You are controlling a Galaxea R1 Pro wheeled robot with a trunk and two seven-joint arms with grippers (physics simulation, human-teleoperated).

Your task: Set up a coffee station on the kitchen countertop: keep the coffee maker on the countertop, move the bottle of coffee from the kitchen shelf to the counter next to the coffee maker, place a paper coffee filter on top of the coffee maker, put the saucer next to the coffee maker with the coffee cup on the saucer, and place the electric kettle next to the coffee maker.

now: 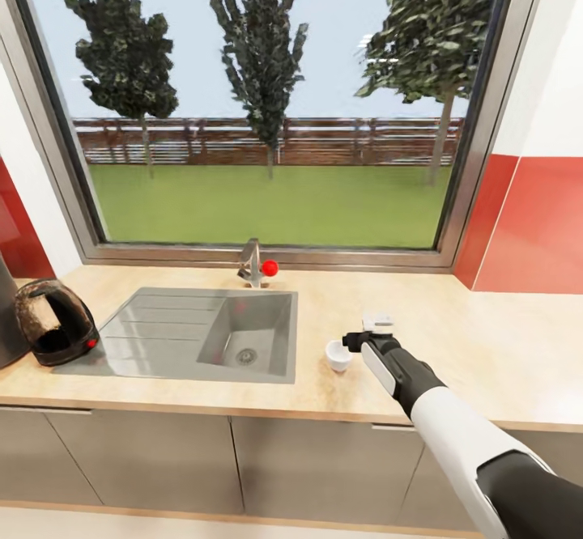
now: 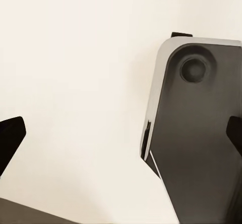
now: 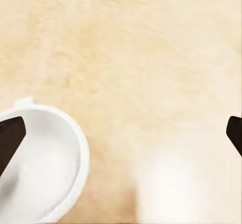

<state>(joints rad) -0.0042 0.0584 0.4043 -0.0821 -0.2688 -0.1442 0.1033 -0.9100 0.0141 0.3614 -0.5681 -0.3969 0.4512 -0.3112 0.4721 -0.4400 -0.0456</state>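
The cup (image 1: 338, 354) stands on the countertop (image 1: 453, 337) right of the sink (image 1: 170, 337), the right gripper (image 1: 356, 339) spread wide just beside it, apparently ungrasped, while the electric kettle (image 1: 53, 322) waits far left, so most of the setup seems undone.

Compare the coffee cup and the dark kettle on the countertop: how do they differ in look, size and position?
The coffee cup is plain white; the kettle is dark and glossy with a small red spot. The cup is far smaller than the rounded kettle. The cup sits right of the sink, beside the open right gripper; the kettle stands at the sink's left edge, away from the arm. Both rest on the light wood-grain countertop.
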